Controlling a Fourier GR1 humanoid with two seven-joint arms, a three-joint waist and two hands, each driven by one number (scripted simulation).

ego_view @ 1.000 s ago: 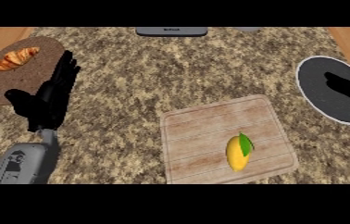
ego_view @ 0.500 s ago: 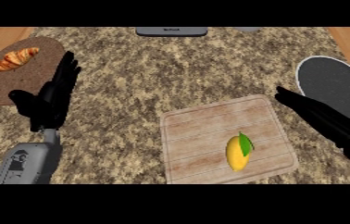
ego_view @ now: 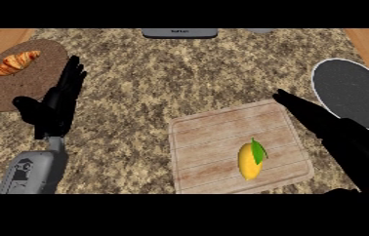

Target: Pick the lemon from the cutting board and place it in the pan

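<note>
From the head view, a wooden cutting board (ego_view: 238, 149) lies on the speckled stone counter (ego_view: 180, 69) and serves as the landmark here. The lemon (ego_view: 249, 163), yellow with a green leaf at its upper end, lies on the board's lower right part, untouched by either hand. The right hand (ego_view: 328, 127) comes in from the right, its fingers straight and stretched out together over the board's upper right corner, the tips above and to the right of the lemon and apart from it. The pan (ego_view: 348, 91), dark with a pale rim, sits to the upper right of the board, just beyond that hand. Well to the left of the board, the left hand (ego_view: 54, 110) rests with fingers straight and pointing up, holding nothing. Far up and left of the board, a croissant (ego_view: 18, 63) lies on a round brown plate (ego_view: 36, 84).
</note>
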